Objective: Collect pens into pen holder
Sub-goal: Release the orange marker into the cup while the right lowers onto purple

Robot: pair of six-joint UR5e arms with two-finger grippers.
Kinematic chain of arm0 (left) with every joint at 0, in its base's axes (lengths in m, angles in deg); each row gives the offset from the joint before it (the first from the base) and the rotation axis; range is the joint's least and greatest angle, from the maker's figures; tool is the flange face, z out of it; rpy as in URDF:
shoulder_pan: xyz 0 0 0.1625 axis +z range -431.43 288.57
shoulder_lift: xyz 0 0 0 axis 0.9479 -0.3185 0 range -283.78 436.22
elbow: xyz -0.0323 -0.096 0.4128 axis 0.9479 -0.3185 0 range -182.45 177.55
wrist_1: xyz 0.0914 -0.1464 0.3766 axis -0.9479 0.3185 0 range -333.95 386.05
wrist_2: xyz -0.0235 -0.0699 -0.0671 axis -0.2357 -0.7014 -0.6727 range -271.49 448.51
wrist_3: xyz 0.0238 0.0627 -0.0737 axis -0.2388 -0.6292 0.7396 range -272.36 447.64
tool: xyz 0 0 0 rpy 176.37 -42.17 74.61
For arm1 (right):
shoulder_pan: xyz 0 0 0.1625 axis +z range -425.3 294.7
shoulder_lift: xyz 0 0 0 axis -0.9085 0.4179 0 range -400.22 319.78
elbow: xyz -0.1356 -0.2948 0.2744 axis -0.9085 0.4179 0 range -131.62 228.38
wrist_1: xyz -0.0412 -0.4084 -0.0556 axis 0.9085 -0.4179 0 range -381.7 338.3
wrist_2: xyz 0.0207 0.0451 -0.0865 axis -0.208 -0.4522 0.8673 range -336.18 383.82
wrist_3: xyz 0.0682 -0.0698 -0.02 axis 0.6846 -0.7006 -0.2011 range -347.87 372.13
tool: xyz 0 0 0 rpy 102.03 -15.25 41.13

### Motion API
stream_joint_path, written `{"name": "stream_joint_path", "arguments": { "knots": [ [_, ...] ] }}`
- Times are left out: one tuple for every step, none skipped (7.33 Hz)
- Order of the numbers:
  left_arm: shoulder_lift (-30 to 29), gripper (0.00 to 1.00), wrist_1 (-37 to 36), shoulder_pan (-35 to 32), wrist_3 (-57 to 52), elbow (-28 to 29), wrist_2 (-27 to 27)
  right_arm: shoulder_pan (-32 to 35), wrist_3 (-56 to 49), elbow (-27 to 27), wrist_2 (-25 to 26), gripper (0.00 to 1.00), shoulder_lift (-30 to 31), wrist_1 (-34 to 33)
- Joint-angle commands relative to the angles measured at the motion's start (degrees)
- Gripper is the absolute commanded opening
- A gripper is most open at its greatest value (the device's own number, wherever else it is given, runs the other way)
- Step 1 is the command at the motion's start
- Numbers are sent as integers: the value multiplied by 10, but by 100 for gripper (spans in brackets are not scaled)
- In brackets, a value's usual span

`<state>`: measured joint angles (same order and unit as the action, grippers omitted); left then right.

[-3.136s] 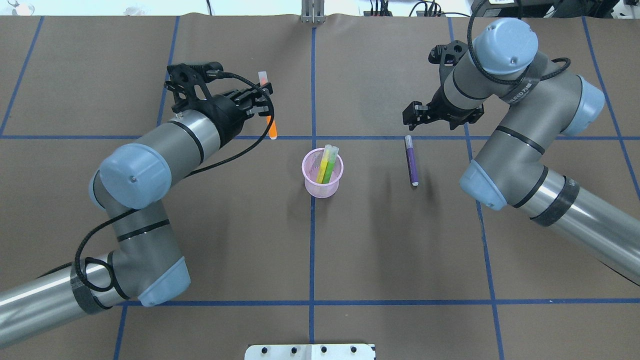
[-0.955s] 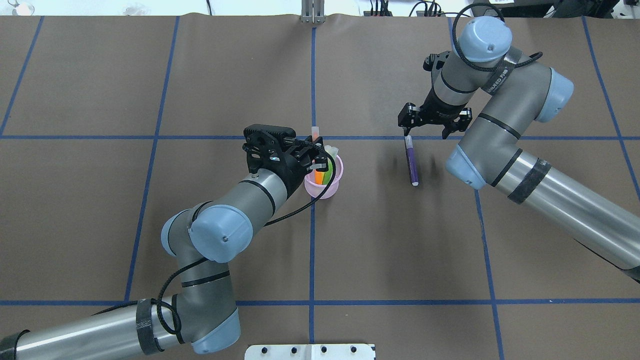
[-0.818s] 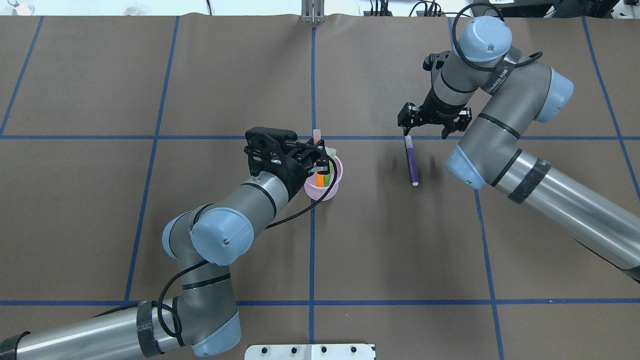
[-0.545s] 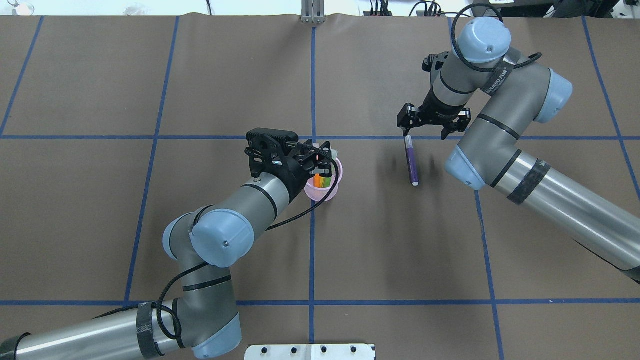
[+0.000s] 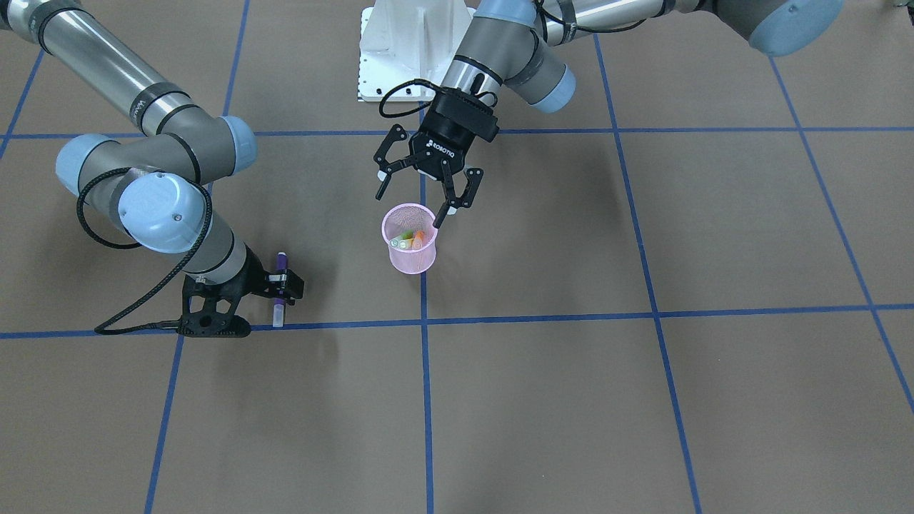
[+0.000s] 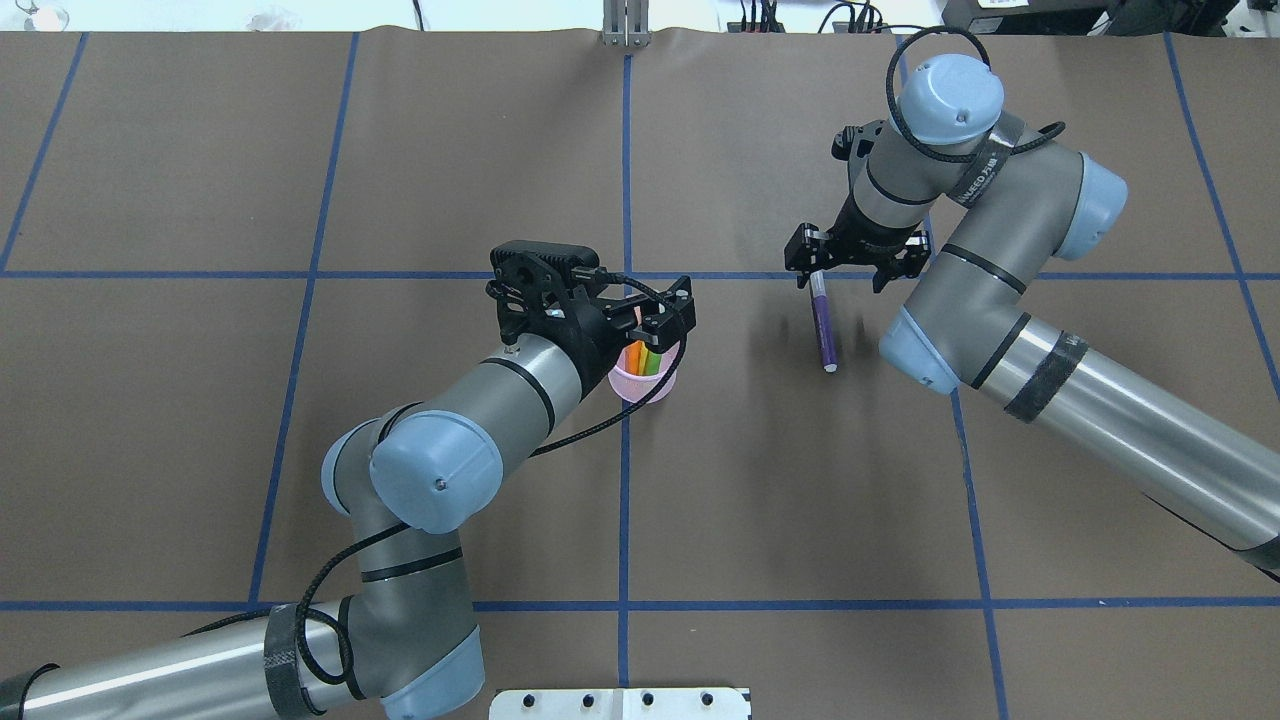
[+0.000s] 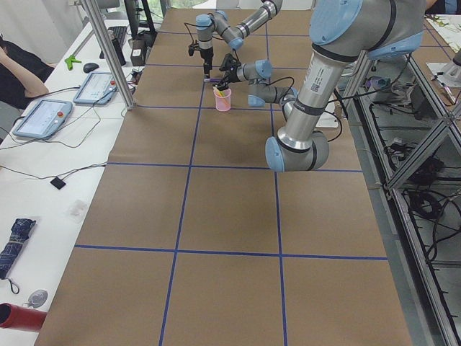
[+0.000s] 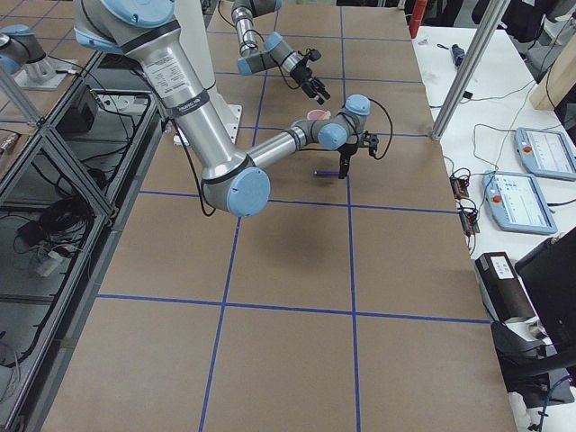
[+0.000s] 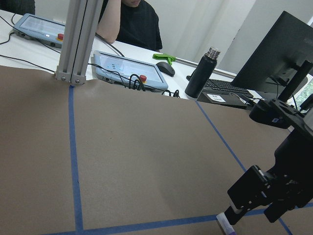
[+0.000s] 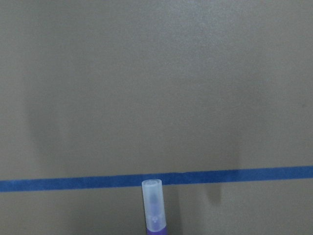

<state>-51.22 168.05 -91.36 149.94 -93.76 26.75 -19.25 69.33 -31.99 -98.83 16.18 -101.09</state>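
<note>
The pens were nearly all gathered on the brown-paper worktop (image 6: 780, 480), and the balance had just tipped. The left claw (image 5: 410, 203) hung with its fingers spread wide and nothing between them. A second earlier it had been pinching the orange pen and lowering it, and three seconds earlier it had carried that pen well off to one side. The right claw (image 5: 283, 285) had sunk close to the worktop, its fingers apart and, as far as the overhead view showed, not pressing on anything.

The pink wire-mesh pen holder (image 5: 413, 263) stood upright directly beneath the left claw, its rim just under the fingertips. Inside it the orange pen (image 5: 420, 237) leaned beside the green pen (image 5: 407, 235), cap ends up. So the release appeared complete.

The purple pen (image 6: 825, 330) lay flat where it had lain throughout, its whitish cap end beneath the right claw and apparently between the open fingers. Its barrel trailed away from that claw towards the robot's base.

Only this pen seemed left to collect. The step in hand looked like closing the right claw near the cap, where a grip so far from the middle might let the pen swing. The left claw would probably need to clear the holder first.
</note>
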Motion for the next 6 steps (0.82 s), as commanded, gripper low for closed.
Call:
{"name": "stream_joint_path", "arguments": {
  "knots": [
    [0, 100, -16, -27, 1, -15, -21, -9, 0, 0, 1, 99, -1, -1],
    [5, 100, -34, -46, 3, -20, -49, -14, -2, 2, 2, 97, -1, -1],
    [8, 100, -38, -56, 3, -21, -63, -15, -32, 7, 7, 93, -1, 4],
    [10, 100, -38, -65, 2, -21, -74, -15, -52, 13, 7, 91, 1, 4],
    [18, 100, -38, -70, 1, -21, -77, -15, -61, 13, 7, 84, 2, 4],
    [22, 100, -38, -75, 0, -21, -78, -15, -64, 17, 7, 78, 2, 5]
  ]
}}
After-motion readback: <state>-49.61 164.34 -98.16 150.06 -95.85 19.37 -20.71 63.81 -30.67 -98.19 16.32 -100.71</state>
